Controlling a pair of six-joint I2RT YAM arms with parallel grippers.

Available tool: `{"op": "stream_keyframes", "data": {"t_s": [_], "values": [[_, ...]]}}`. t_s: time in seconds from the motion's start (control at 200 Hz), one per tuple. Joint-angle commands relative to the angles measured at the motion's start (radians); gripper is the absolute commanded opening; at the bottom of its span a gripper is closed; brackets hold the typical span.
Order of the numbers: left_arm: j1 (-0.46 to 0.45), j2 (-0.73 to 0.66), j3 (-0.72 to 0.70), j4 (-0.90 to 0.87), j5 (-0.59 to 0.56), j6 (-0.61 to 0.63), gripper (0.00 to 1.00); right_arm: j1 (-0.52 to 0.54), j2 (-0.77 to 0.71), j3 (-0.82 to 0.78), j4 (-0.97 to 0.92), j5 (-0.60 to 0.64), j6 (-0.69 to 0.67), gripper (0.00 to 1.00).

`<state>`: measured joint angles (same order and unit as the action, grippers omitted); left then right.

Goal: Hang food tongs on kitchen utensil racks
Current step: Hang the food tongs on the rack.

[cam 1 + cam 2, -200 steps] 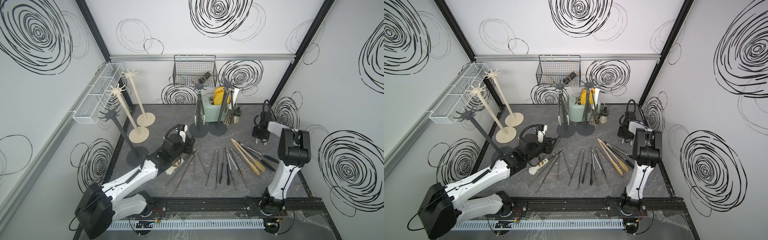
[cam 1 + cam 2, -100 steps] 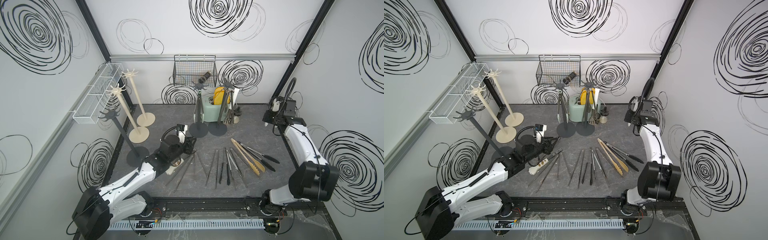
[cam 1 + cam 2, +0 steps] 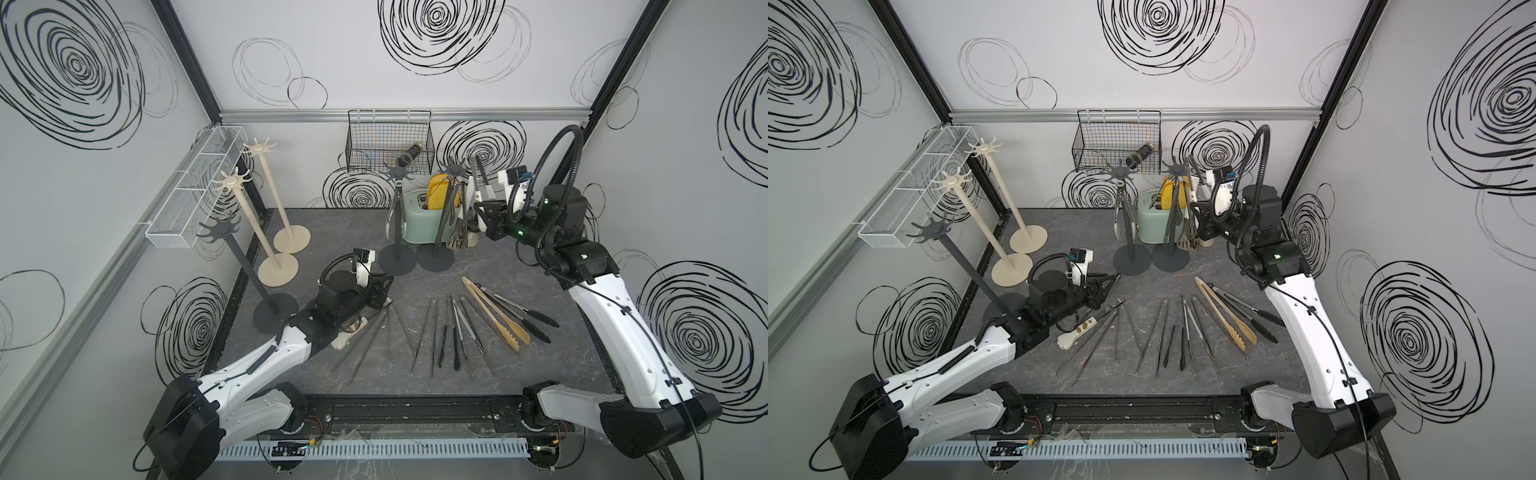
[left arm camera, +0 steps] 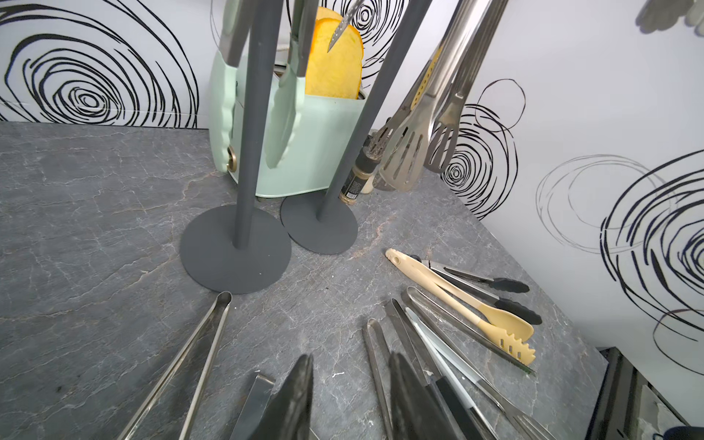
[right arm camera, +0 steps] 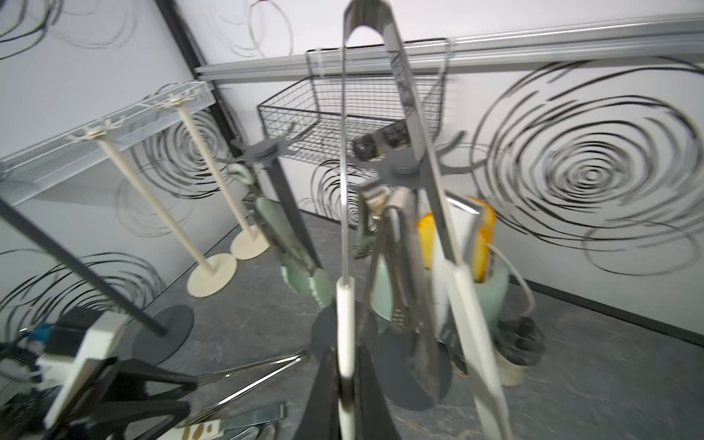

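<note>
Steel and wooden loose tongs [image 3: 494,310] lie near the bench's front edge, with the left hand [image 4: 350,360] above them, spread and empty. Toward the back right corner the right hand [image 5: 344,354] pinches one white arm of the held tongs [image 5: 402,72]. Gripped so, they may swing and miss the dark rack [image 5: 404,167] hook. Long axis upright, hinge up.

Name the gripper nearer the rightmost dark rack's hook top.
Right. The right gripper, shut on steel tongs, hangs high beside the hook top; the left gripper sits low, well in front.

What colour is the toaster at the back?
The toaster is pale mint green; the left wrist view shows it best.
</note>
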<state>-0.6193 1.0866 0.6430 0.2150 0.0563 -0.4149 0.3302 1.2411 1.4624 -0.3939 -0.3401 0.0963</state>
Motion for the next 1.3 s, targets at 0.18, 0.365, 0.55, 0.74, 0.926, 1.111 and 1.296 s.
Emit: {"op": "stream_keyframes", "data": {"t_s": [0.18,0.365,0.55,0.74,0.926,1.111,1.296], "values": [[0.009,-0.024,-0.020,0.070,0.016,0.000,0.37,0.138,0.169,0.078,0.090,-0.069,0.051,0.00],[0.009,-0.027,-0.023,0.069,0.016,0.002,0.37,0.161,0.234,0.098,0.118,-0.079,0.072,0.00],[0.012,-0.029,-0.023,0.072,0.016,0.004,0.37,0.171,0.244,0.102,0.127,-0.069,0.073,0.00],[0.013,-0.028,-0.025,0.075,0.020,0.004,0.37,0.173,0.235,0.102,0.131,-0.054,0.075,0.00],[0.013,-0.027,-0.028,0.076,0.019,0.003,0.37,0.176,0.251,0.103,0.138,-0.069,0.085,0.00],[0.015,-0.033,-0.031,0.076,0.017,0.004,0.37,0.183,0.275,0.101,0.140,-0.074,0.092,0.00],[0.015,-0.034,-0.031,0.073,0.017,0.004,0.37,0.192,0.291,0.087,0.147,-0.069,0.095,0.00]]}}
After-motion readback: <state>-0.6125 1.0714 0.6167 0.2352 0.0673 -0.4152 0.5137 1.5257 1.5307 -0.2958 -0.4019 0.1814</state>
